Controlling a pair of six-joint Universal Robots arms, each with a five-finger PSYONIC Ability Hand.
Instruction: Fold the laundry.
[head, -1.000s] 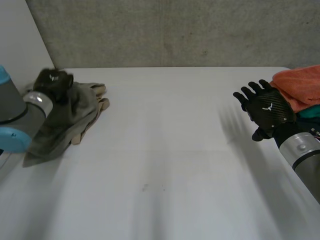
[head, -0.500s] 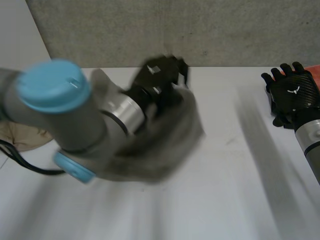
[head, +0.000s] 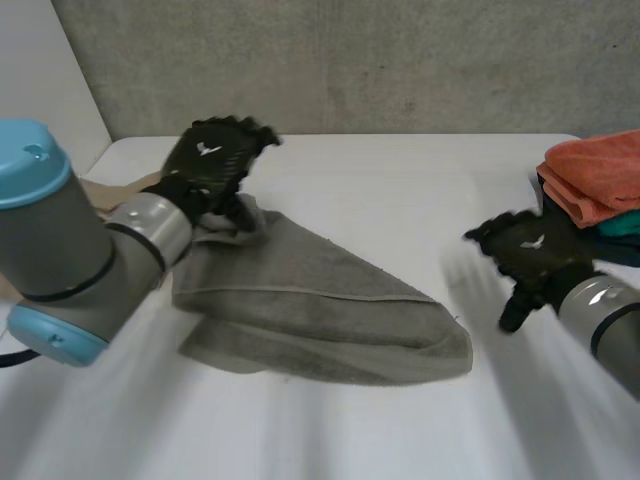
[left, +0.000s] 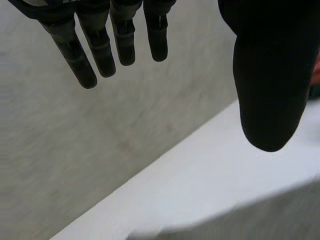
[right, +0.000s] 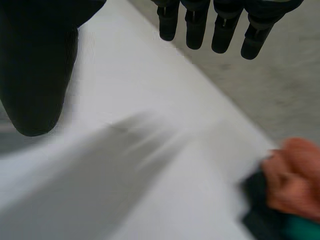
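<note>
– Listing: grey towel (head: 320, 310), formerly bunched aloft, now spread centre-left on bench (head: 400, 180).
– Hands?
– Left hand (head: 212, 160) at its upper-left corner, fingers (left: 105, 55) straight, released; right hand (head: 530, 255) lower, fingers spread.

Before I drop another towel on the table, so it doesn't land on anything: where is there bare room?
Bare table runs along the far edge, between the left hand and the folded stack, and along the near edge before the grey towel. Crowded: the left, with that towel and a beige cloth; the right, with the right hand by the stack.
</note>
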